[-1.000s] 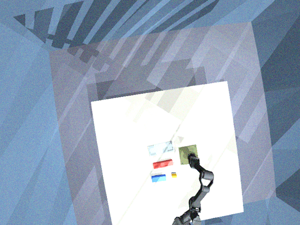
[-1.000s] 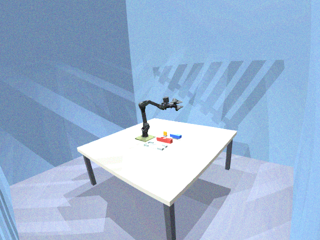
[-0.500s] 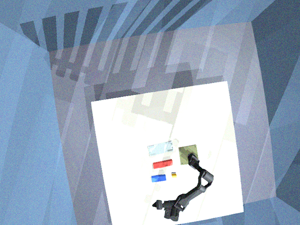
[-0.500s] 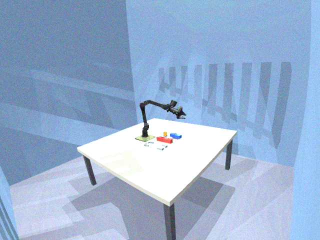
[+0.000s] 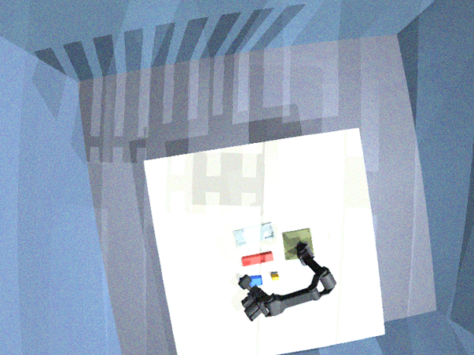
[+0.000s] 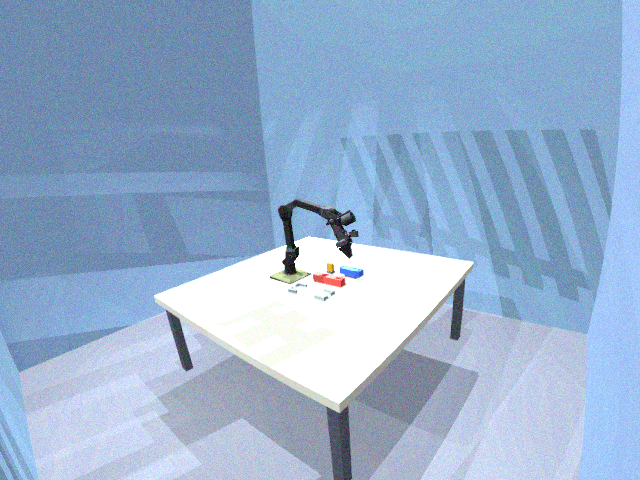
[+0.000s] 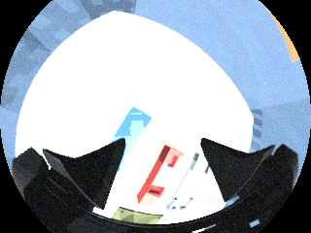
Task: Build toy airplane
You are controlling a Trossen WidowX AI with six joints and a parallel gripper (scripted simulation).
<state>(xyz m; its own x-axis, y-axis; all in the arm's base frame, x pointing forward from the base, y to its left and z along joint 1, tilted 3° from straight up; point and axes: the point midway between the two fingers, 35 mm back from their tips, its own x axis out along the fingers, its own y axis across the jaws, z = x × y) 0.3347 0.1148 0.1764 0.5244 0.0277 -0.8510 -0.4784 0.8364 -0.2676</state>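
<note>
My pincer hangs spread and empty above the blue wing, beside the red fuselage lying outside the pale cradle; next I must descend and pinch.

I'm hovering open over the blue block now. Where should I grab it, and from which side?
Take the flat blue rectangular block across its short width, near mid-length, coming straight down from above. It lies flat on the white table, long sides free; the small yellow piece and red block stand apart. The open black gripper is already above it.
</note>
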